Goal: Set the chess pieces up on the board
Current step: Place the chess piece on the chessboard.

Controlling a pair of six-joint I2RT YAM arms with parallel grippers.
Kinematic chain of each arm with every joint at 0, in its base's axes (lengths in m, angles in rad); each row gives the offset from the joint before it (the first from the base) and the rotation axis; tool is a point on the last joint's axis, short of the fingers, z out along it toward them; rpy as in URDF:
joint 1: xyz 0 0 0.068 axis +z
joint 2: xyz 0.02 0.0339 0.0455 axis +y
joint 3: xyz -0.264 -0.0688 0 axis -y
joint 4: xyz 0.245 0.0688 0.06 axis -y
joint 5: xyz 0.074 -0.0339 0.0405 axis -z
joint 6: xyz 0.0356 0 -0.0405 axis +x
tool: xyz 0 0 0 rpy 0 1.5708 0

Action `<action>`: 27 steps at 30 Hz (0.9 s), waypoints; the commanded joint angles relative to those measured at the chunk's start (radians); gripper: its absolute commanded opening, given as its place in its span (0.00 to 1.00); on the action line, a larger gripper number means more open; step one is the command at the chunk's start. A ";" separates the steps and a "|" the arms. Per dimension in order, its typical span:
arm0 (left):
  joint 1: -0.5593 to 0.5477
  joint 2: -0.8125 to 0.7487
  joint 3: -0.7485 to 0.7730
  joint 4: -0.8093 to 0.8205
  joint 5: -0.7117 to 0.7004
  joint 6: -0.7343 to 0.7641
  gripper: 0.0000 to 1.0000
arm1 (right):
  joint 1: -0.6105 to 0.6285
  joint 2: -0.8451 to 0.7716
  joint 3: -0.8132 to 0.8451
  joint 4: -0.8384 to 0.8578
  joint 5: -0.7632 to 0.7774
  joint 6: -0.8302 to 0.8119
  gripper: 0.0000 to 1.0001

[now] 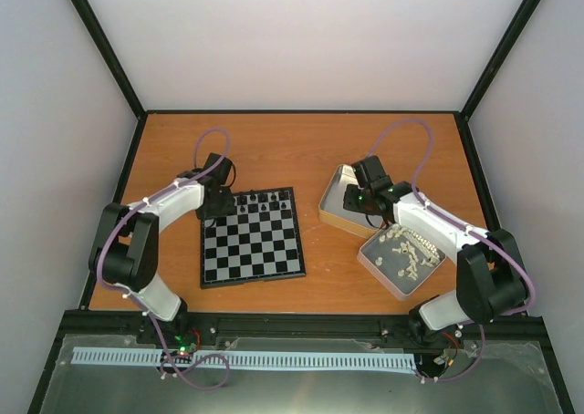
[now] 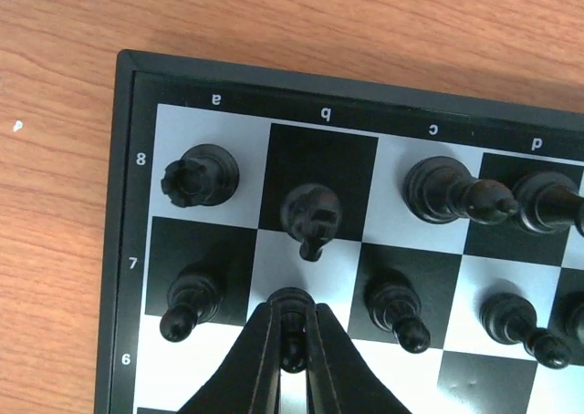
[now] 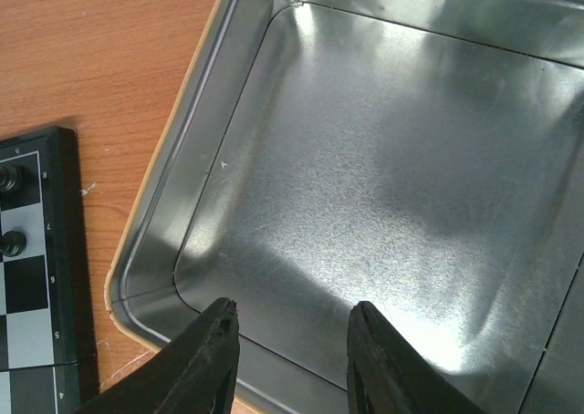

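The chessboard [image 1: 255, 250] lies left of centre, with black chessmen [image 1: 260, 200] along its far rows. My left gripper [image 1: 219, 206] is at the board's far left corner. In the left wrist view it [image 2: 292, 346] is shut on a black pawn [image 2: 292, 327] over the white square b7. Around it stand a rook [image 2: 201, 175], a knight [image 2: 310, 215], a bishop [image 2: 447, 191] and pawns on a7 [image 2: 190, 297] and c7 [image 2: 394, 306]. My right gripper [image 1: 358, 200] is open and empty [image 3: 292, 318] over an empty silver tin [image 3: 383, 159].
A second tin [image 1: 369, 263] at the right front holds several cream-white chessmen [image 1: 406, 250]. The empty tin [image 1: 333, 212] lies just right of the board. The board's edge [image 3: 68, 277] shows in the right wrist view, with two black pieces [image 3: 11, 243].
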 commanded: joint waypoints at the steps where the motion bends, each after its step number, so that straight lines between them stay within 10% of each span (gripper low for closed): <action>1: 0.012 0.033 0.043 0.024 -0.009 0.037 0.05 | -0.007 -0.025 -0.016 0.026 -0.003 0.021 0.34; 16: 0.013 -0.055 0.077 -0.050 0.060 0.068 0.31 | -0.008 -0.030 -0.018 0.026 -0.038 0.030 0.34; 27: 0.013 -0.591 0.021 -0.031 0.108 0.156 0.55 | -0.023 -0.297 -0.013 -0.104 0.158 -0.113 0.55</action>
